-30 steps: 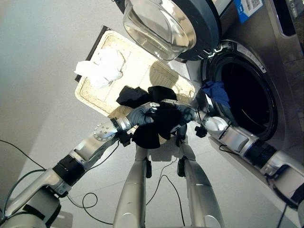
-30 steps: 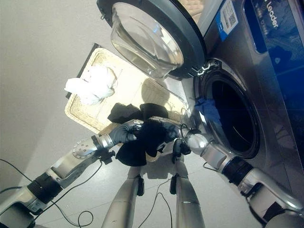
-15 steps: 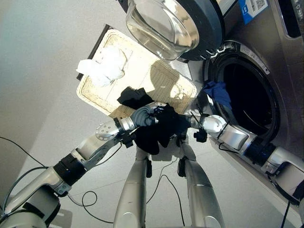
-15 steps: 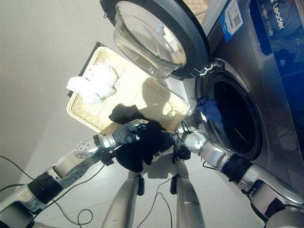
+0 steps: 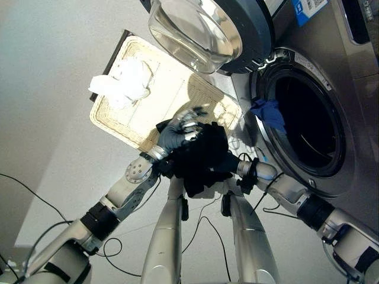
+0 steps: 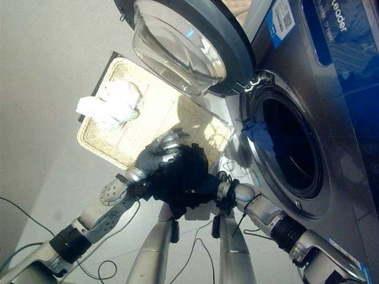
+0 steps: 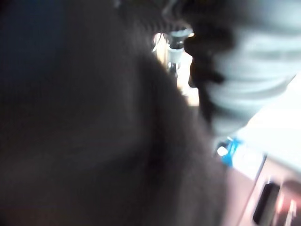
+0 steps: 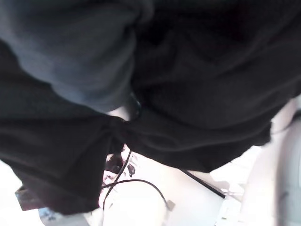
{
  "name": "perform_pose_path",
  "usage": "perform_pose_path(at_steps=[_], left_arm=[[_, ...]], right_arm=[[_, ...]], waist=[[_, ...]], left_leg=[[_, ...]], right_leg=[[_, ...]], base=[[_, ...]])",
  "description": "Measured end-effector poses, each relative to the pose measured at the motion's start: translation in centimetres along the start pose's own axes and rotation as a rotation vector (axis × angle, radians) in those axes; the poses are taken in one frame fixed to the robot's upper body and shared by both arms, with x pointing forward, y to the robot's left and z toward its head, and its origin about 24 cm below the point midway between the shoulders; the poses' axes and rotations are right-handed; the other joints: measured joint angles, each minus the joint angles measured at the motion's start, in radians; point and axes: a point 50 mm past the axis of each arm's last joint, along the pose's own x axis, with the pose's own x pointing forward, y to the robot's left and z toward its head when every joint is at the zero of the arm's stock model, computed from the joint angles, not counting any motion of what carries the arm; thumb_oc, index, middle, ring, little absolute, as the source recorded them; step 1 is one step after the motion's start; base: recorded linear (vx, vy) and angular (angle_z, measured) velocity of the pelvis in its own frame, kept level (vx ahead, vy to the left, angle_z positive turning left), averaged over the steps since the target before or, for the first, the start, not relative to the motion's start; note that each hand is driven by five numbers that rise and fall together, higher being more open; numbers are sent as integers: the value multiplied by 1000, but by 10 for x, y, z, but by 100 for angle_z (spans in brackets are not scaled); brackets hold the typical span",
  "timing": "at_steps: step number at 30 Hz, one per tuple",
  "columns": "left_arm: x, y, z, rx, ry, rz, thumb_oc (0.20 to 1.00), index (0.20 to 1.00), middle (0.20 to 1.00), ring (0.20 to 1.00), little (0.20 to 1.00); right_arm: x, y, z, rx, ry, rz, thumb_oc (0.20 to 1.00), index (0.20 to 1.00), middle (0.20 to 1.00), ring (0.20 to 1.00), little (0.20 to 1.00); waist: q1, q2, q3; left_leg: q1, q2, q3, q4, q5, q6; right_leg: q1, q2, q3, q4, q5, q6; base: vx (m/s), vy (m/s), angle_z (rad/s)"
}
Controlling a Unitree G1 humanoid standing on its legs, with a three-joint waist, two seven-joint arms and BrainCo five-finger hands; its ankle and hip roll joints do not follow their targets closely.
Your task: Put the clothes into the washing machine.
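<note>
A black garment is bunched between my two hands, held up in front of the wicker basket. My left hand presses against its left side with its fingers half-curled and partly open above the cloth. My right arm comes in from the lower right, and my right hand is buried under the garment. In the right wrist view a finger of the hand shows in front of the black cloth. A blue garment hangs over the rim of the washing machine's drum opening. A white garment lies in the basket's far left corner.
The washing machine's round glass door stands open above the basket, left of the drum opening. The basket sits on the grey floor just left of the machine's front panel.
The black garment has gathered into a tighter bundle and sits slightly lower. My left hand has risen and its fingers have partly opened. My right arm has swung further under the cloth.
</note>
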Motion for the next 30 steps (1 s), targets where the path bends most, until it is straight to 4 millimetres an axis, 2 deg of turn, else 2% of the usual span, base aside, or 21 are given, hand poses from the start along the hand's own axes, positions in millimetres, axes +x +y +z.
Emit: perform_pose_path(at_steps=[1, 2, 4, 5, 7, 8, 11, 12, 14, 15, 16, 17, 19, 21, 22, 25, 27, 28, 30], left_arm=[[0, 0, 0, 0, 0, 0, 1000, 1000, 1000, 1000, 1000], [-7, 18, -5, -8, -37, 235, 1000, 1000, 1000, 1000, 1000], [-7, 18, -5, -8, -37, 235, 1000, 1000, 1000, 1000, 1000], [-20, 50, -11, 113, -17, 497, 1000, 1000, 1000, 1000, 1000], [-20, 50, -11, 113, -17, 497, 1000, 1000, 1000, 1000, 1000], [-37, 72, -16, 197, 1, 681, 1000, 1000, 1000, 1000, 1000], [-41, 77, -18, 203, 9, 714, 1000, 1000, 1000, 1000, 1000], [-82, 146, -34, 730, 308, 932, 1000, 1000, 1000, 1000, 1000], [-96, 167, -30, 837, 407, 978, 1000, 1000, 1000, 1000, 1000], [-95, 167, -31, 859, 424, 959, 1000, 1000, 1000, 1000, 1000], [-87, 160, -33, 872, 424, 905, 1000, 1000, 1000, 1000, 1000], [-75, 149, -37, 848, 409, 849, 1000, 1000, 1000, 1000, 1000], [-58, 129, -44, 806, 388, 752, 1000, 1000, 1000, 1000, 1000], [-49, 121, -48, 789, 386, 695, 1000, 1000, 1000, 1000, 1000], [-45, 115, -53, 785, 405, 631, 1000, 1000, 1000, 1000, 1000], [-45, 113, -56, 774, 422, 598, 1000, 1000, 1000, 1000, 1000], [-49, 117, -54, 782, 431, 597, 1000, 1000, 1000, 1000, 1000], [-52, 115, -54, 774, 431, 585, 1000, 1000, 1000, 1000, 1000], [-56, 113, -55, 771, 442, 562, 1000, 1000, 1000, 1000, 1000]], right_arm=[[0, 0, 0, 0, 0, 0, 200, 200, 200, 200, 200], [-5, -4, -12, 144, -30, -74, 200, 200, 200, 200, 200], [-5, -4, -12, 144, -30, -74, 200, 200, 200, 200, 200], [-15, -10, -28, 282, -21, -144, 200, 200, 200, 200, 200], [-15, -10, -28, 282, -21, -144, 200, 200, 200, 200, 200], [-24, -17, -40, 413, -56, -240, 200, 200, 200, 200, 200], [-26, -17, -43, 436, -59, -263, 200, 200, 200, 200, 200], [-58, -46, -70, 845, -245, -612, 200, 200, 200, 200, 200], [-90, -69, -75, 868, -257, -792, 200, 200, 200, 200, 200], [-96, -76, -75, 872, -259, -845, 200, 200, 200, 200, 200], [-106, -85, -72, 878, -289, -917, 200, 200, 200, 200, 200], [-107, -91, -65, 885, -338, -935, 200, 200, 200, 200, 200], [-102, -100, -51, 928, -430, -939, 200, 200, 200, 200, 200], [-98, -109, -40, 974, -501, -945, 200, 200, 200, 200, 200], [-99, -123, -28, 1097, -630, -997, 200, 200, 200, 200, 200], [-100, -135, -11, 1285, -842, -1062, 200, 200, 200, 200, 200], [-109, -145, 1, 1408, -1019, -1121, 200, 200, 200, 200, 200], [-117, -147, 8, 1503, -1175, -1141, 200, 200, 200, 200, 200], [-129, -148, 6, 1538, -1284, -1233, 200, 200, 200, 200, 200]], waist=[[0, 0, 0], [0, 0, 0], [0, 0, 0], [0, 0, 0], [0, 0, 0], [0, 0, 0], [-1, -1, 0], [-26, -2, -1], [-28, -2, -1], [-27, -2, -1], [-29, -2, -1], [-31, -2, -1], [-33, -2, -1], [-32, -2, -1], [-26, -2, -1], [-22, -1, 0], [-17, 1, 0], [-8, 4, 2], [6, 10, 5]], left_leg=[[0, 0, 0, 0, 0, 0], [2, 0, -1, 5, -3, -4], [2, 0, -1, 5, -3, -4], [2, 4, -8, 9, -5, -6], [2, 4, -8, 9, -5, -6], [3, 8, -15, 16, -8, -12], [4, 9, -16, 18, -9, -13], [15, 12, -11, 24, -16, -22], [13, 11, 14, 24, -18, -24], [12, 11, 17, 24, -17, -24], [11, 12, 18, 23, -16, -22], [11, 13, 18, 24, -16, -22], [6, 13, 19, 23, -16, -22], [-4, 14, 20, 22, -16, -23], [-7, 19, 23, 15, -12, -26], [-8, 24, 24, 12, -8, -26], [-7, 24, 24, 9, -8, -26], [-4, 25, 25, 3, -7, -26], [1, 24, 27, -1, -7, -25]], right_leg=[[0, 0, 0, 0, 0, 0], [-2, -1, 0, 12, -9, -2], [-2, -1, 0, 12, -9, -2], [-8, 0, -3, 35, -23, -5], [-8, 0, -3, 35, -23, -5], [-9, 0, -9, 53, -35, -4], [-9, 0, -10, 56, -38, -4], [-9, -2, -11, 83, -52, -16], [-23, -1, 10, 82, -48, -18], [-24, 0, 12, 81, -45, -16], [-24, 1, 12, 77, -41, -13], [-23, 2, 12, 75, -41, -12], [-27, 5, 12, 71, -38, -12], [-36, 9, 15, 67, -34, -18], [-37, 17, 16, 50, -24, -23], [-35, 22, 14, 40, -20, -29], [-29, 21, 9, 28, -13, -36], [-26, 20, 9, 23, -13, -36], [-21, 18, 10, 15, -9, -37]], base=[[10, -32, 3], [0, 0, 0], [5, -15, 2], [11, -30, 5], [12, -33, 5], [38, -28, 6], [13, -9, 2], [35, 28, -7], [30, 32, -21], [21, 18, -18], [18, 6, -6], [0, 0, 0], [13, -18, -2], [32, -51, -7], [33, -59, -8], [24, -36, -2], [28, -29, 4], [21, -34, 0], [29, -35, -1]])
